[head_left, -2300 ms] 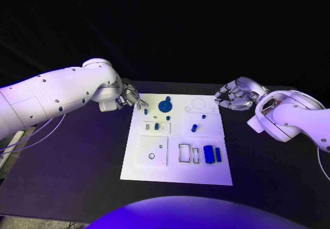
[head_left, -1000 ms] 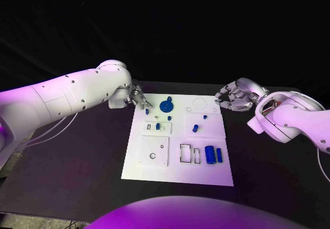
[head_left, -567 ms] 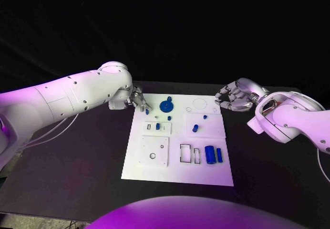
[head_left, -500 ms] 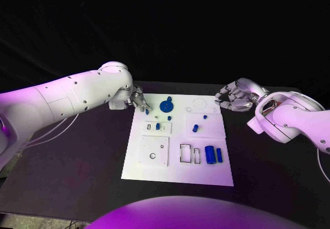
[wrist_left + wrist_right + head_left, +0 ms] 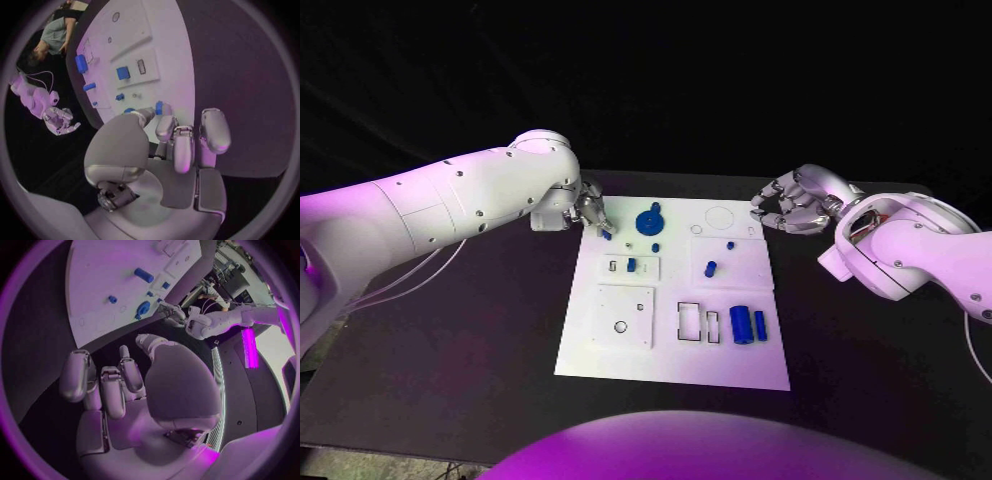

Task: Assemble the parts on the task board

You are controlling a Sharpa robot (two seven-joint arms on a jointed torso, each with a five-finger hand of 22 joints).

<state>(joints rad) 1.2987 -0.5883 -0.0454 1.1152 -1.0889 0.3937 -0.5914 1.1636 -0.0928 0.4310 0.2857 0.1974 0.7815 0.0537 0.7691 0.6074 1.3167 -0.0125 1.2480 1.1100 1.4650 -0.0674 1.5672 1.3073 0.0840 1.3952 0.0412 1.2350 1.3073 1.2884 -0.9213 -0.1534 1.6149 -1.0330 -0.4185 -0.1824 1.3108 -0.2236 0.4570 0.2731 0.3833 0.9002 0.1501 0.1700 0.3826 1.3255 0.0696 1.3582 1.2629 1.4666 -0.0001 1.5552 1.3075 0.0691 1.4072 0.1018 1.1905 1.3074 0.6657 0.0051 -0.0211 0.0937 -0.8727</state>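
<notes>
On the near part of the white board [image 5: 672, 340], two blue cylinders [image 5: 747, 325] are lying side by side next to two rectangular slots [image 5: 695, 321]. Farther in, a small blue block [image 5: 630, 265] is standing in a raised plate and a short blue peg [image 5: 708, 268] is lying to its right. At the far end a blue gear [image 5: 648, 221] is sitting on the board.

The left hand [image 5: 587, 212] is reaching over the board's far left corner, with a small blue pin [image 5: 606, 234] at its fingertips; the left wrist view is showing that pin [image 5: 159, 107] just past the fingers [image 5: 177, 137], but whether they are gripping it is impossible to tell.

The right hand [image 5: 790, 205] is hovering over the bench [image 5: 473, 330] beyond the board's far right corner, its fingers curled inward on nothing. The right wrist view is confirming an empty palm [image 5: 134, 405].
</notes>
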